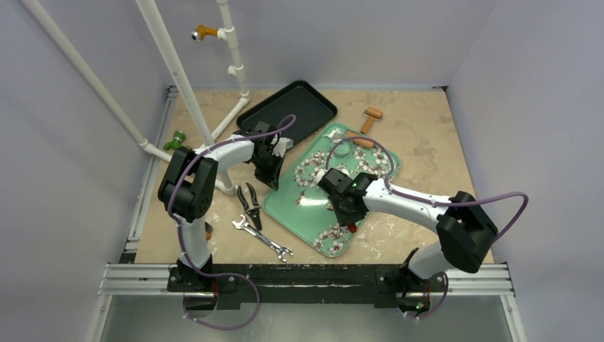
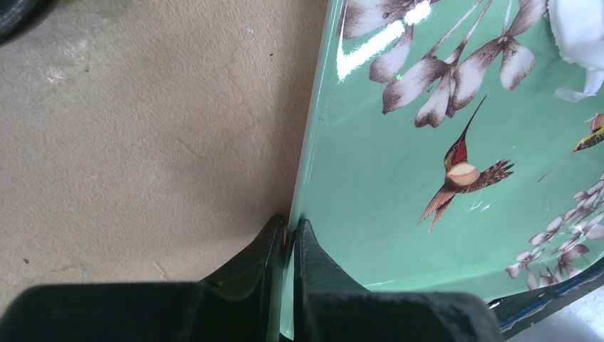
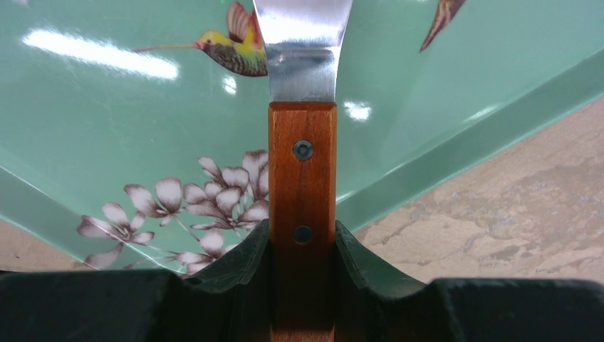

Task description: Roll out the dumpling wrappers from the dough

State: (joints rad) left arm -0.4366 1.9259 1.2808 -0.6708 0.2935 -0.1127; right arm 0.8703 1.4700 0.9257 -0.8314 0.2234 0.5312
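Dough (image 2: 578, 30) white, ragged | left pincer (image 2: 286, 226) clamps tray rim (image 2: 310, 142) | right pincer (image 3: 302, 234) grips spatula (image 3: 302, 157)

place: lab test cell | evidence: plain walls (image 1: 64, 178), aluminium rail (image 1: 135, 279), pipe frame (image 1: 173, 64)

Left claw (image 2: 287, 229) on green tray (image 2: 377, 206) rim

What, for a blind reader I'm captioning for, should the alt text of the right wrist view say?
The right pincer grips a wooden-handled spatula, its steel blade pointing up-frame over a glossy green tray printed with hummingbirds and blossoms. Tan table shows at lower right.
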